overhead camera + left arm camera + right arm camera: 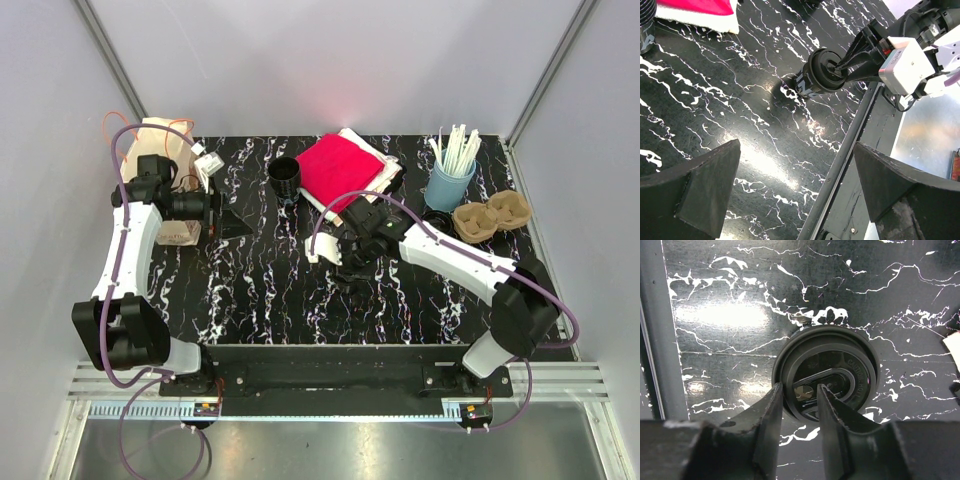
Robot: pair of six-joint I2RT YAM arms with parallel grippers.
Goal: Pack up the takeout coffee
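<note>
Two arms are at work, but only the right one is busy with the task's thing. The coffee cup (810, 82), black with a black lid (860, 370), stands near the middle of the dark marbled table (260, 290), a little toward the near edge. The right gripper (799, 388) hangs directly over the lid. Its jaws are drawn close with a narrow gap between them, and the lid's middle recess shows through the gap. I cannot tell whether they already pinch some part of the lid or only touch it. The left gripper (796, 150) is spread wide with nothing between its fingers, and it waits at the left side near the brown paper bag (165, 140). I judge that the step in hand is taking hold of the cup from above. The next move calls for a firm grip before any lifting, then a straight rise with the cup upright, so that the lid does not come off. The cardboard cup carrier (490, 217) at the right back and the bag are both possible goals, and I cannot say which.
</note>
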